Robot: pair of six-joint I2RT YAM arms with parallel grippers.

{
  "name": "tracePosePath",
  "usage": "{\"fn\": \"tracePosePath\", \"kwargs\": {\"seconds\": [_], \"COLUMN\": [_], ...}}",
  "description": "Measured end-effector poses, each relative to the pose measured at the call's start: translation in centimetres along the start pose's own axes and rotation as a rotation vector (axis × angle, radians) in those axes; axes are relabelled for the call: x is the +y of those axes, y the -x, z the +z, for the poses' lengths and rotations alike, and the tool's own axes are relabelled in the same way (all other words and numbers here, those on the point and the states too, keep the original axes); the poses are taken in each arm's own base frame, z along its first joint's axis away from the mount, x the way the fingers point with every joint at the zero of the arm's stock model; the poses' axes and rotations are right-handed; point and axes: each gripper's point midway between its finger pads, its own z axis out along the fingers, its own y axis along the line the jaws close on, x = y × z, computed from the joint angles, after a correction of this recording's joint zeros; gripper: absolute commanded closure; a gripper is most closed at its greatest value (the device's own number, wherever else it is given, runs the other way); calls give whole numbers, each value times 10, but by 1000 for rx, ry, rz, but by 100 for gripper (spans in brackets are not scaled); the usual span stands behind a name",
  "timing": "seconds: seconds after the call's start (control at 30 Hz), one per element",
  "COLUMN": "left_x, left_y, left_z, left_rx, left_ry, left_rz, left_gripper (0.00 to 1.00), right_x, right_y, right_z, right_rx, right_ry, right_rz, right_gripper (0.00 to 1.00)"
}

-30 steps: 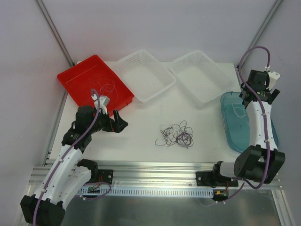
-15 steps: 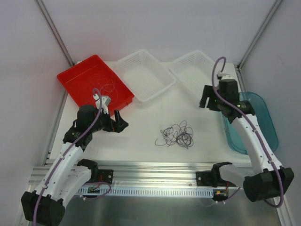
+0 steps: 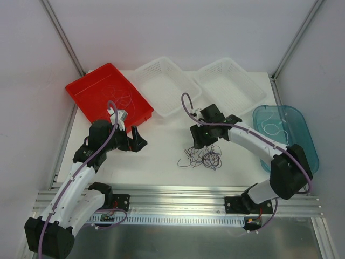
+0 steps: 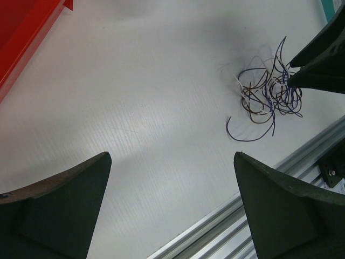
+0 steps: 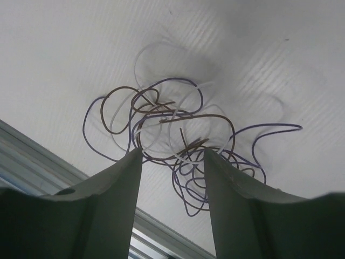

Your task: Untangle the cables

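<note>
White table (image 3: 161,127), aluminium rail (image 3: 178,195) along its near edge. Left arm (image 3: 81,172) bent over the table's left part; right arm (image 3: 253,141) stretched across toward the middle. Far side, left to right: red tray (image 3: 86,89), white basket (image 3: 167,86), second white basket (image 3: 230,86). Teal tray (image 3: 302,135) at the right edge. Left gripper (image 4: 171,156) hangs above bare table near the red tray, fingers spread wide, nothing between them. Right gripper (image 5: 171,154) pointed down at the cable tangle (image 3: 204,155), fingers parted a moderate way, nothing clamped. In the right wrist view strands show through the gap, and in the left wrist view its tips sit at the tangle's edge; cannot tell whether they touch. The tangle lies on the table just near of centre, well apart from every tray: thin brown, purple and white wires looped through each other, one purple end trailing toward the rail. Thin pale wires (image 3: 121,98) lie in the red tray, a white wire (image 3: 272,127) in the teal tray. Any lettering is too small to read.
</note>
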Motion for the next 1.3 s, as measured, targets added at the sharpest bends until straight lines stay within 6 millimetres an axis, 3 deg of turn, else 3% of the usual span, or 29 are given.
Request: {"fn": "tracePosePath", "kwargs": {"seconds": [0.27, 0.43, 0.57, 0.63, 0.73, 0.83, 0.93, 1.1, 1.3], "left_x": [0, 0, -1, -3, -5, -11, -28, -56, -80], "left_y": [0, 0, -1, -2, -4, -8, -8, -4, -11], "left_z": [0, 0, 0, 0, 2, 4, 6, 8, 14], "left_rx": [1, 1, 5, 9, 25, 44, 45, 20, -2], "left_ry": [0, 0, -8, -17, -30, -46, -96, -168, -224], "left_rz": [0, 0, -1, -3, -22, -60, -77, -99, -98], "left_gripper": [1, 1, 1, 1, 1, 1, 1, 1, 1], "right_x": [3, 8, 18, 25, 44, 71, 97, 121, 131], "right_y": [-14, -23, -21, -13, 21, 61, 88, 98, 99], "right_z": [32, 39, 34, 25, 0, -37, -71, -103, -109], "right_rx": [84, 115, 123, 113, 28, -105, -216, -303, -316], "right_ry": [27, 33, 38, 42, 64, 106, 154, 219, 250], "right_rz": [-41, -67, -89, -103, -126, -146, -144, -108, -39], "right_gripper": [67, 97, 99, 99, 99, 99, 99, 99, 99]}}
